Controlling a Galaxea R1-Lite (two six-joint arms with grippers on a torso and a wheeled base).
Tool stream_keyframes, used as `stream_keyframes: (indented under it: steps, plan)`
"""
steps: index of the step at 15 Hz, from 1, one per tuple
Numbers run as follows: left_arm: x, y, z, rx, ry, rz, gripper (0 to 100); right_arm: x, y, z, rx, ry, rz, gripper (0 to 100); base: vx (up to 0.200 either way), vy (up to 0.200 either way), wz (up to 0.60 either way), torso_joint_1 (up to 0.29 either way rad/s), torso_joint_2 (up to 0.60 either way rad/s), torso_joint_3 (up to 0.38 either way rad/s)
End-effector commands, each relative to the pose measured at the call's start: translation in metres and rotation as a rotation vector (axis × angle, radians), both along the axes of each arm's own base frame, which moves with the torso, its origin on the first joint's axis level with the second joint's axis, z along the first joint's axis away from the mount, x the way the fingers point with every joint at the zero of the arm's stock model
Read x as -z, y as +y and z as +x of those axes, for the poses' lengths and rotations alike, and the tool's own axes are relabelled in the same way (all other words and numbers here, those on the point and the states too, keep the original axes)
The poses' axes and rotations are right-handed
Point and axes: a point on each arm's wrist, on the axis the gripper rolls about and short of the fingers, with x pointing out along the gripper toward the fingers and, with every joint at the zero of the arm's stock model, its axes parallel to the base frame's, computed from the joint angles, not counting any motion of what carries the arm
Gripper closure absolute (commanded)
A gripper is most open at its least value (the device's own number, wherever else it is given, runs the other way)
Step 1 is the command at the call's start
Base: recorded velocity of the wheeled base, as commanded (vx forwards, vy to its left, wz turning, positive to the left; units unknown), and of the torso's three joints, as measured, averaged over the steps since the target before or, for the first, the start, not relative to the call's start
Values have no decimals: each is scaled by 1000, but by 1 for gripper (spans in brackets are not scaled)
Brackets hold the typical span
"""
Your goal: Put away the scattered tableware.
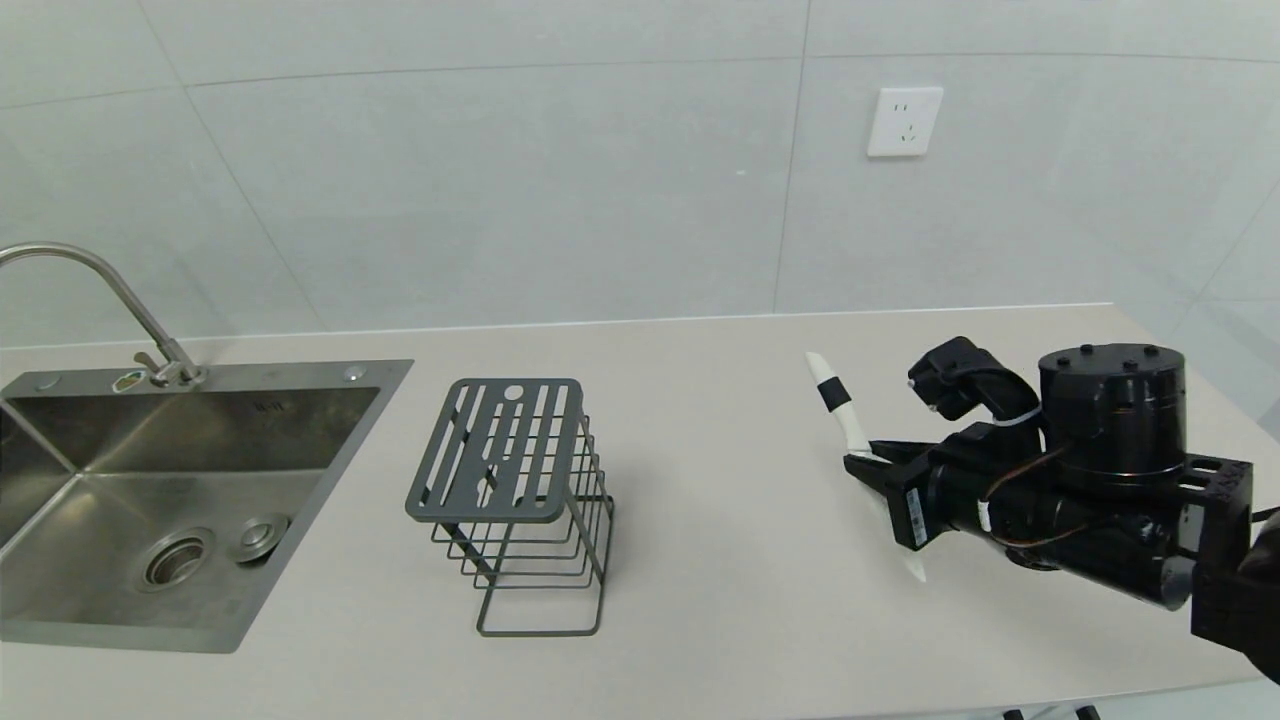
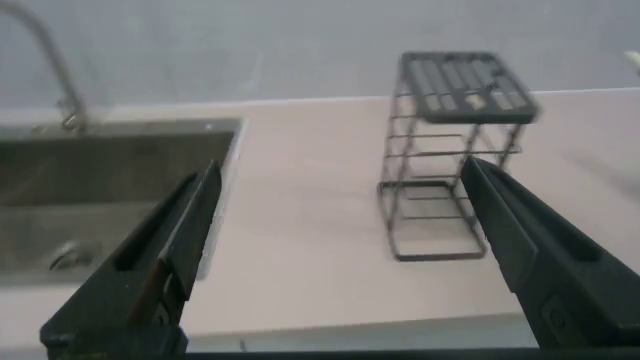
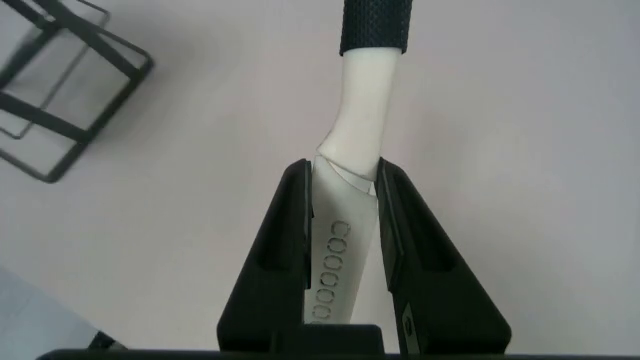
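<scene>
A white knife (image 1: 848,420) with a black band on its handle is at the right of the counter. My right gripper (image 1: 868,462) is shut on it near where blade meets handle. In the right wrist view the fingers (image 3: 290,230) clamp the white blade with a row of small holes, and the knife (image 3: 370,90) sticks out past the gripper (image 3: 343,185). A grey wire rack (image 1: 510,480) with a slotted top stands mid-counter, left of the knife. My left gripper (image 2: 340,175) is open and holds nothing, facing the rack (image 2: 455,150) from the counter's near side.
A steel sink (image 1: 60,620) with a curved faucet (image 1: 100,290) takes up the counter's left end. A wall socket (image 1: 904,121) sits above the right side. Bare counter lies between the rack and the knife and in front of the rack.
</scene>
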Motion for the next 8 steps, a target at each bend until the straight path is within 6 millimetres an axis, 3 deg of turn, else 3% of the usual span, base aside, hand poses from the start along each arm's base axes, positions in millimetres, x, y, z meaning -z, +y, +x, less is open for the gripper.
stream_keyframes:
  steps: [1, 3, 4, 8]
  plan:
    - [-41, 0, 5, 49, 5, 31, 0, -11, -8, -14, -35, -40, 26, 100, 0, 0, 0, 0, 0, 0]
    - [-89, -2, 17, 160, -13, 68, 0, -9, -10, -18, -91, -100, 48, 100, 0, 0, 0, 0, 0, 0]
    - [-103, -4, 28, 232, 3, 86, 0, -8, -12, -18, -107, -121, 52, 100, 0, 0, 0, 0, 0, 0]
    - [-122, -11, 79, 431, 42, 160, 0, -7, -12, -22, -162, -172, 72, 100, 0, 0, 0, 0, 0, 0]
